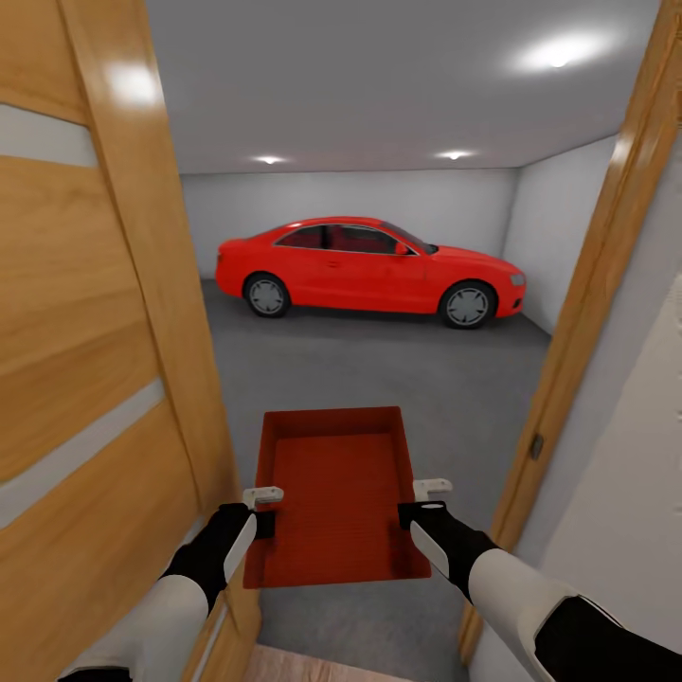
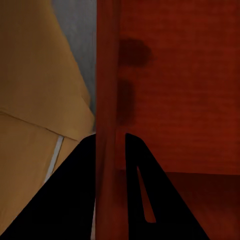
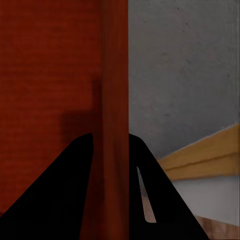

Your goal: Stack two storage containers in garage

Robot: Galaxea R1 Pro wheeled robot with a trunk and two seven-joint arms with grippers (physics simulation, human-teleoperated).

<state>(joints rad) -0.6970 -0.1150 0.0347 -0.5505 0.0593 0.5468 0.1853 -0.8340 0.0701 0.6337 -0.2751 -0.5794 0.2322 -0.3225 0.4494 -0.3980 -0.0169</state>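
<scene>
Carrying the storage container through the doorway: left gripper and right gripper each clamped on a side wall, garage floor ahead.

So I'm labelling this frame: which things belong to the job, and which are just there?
Job:
- storage container, held over the doorway
- left gripper, shut on its left wall
- right gripper, shut on its right wall
- garage floor, grey concrete ahead

Just there:
- red car, parked by the back wall
- wooden door, open
- door frame
</scene>
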